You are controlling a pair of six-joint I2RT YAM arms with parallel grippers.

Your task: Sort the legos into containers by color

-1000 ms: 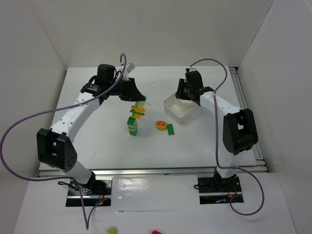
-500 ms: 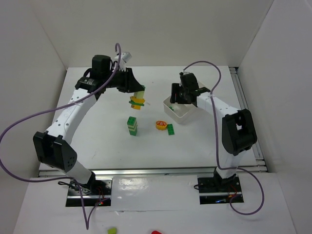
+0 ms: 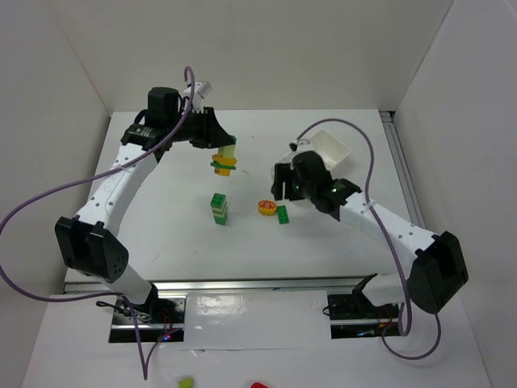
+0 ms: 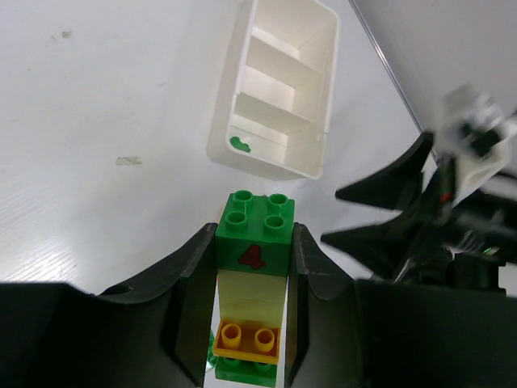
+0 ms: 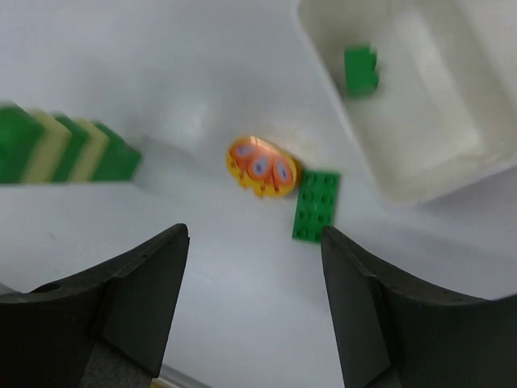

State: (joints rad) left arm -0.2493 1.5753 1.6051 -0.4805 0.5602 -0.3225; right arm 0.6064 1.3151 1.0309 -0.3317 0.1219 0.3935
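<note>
Overhead view: the left gripper [image 3: 224, 155], upper centre, is clamped on a held stack [image 3: 224, 160] of green, yellow and pale bricks, up off the table [image 3: 161, 226]. Its wrist camera adds detail the overhead lacks. The stack's end green brick bears a red mark. The white tray [image 4: 271, 164], at the top of that frame, has inner dividers, with one loose green brick [image 4: 240, 145] in its nearest compartment. The right gripper [image 5: 252, 242] has its jaws apart and empty. Its blurred wrist view looks down on a yellow round piece [image 5: 262, 167] just beside a flat green plate [image 5: 317, 206], lower left of the tray. A second stack [image 3: 218, 208] stands at the centre of the overhead view.
</note>
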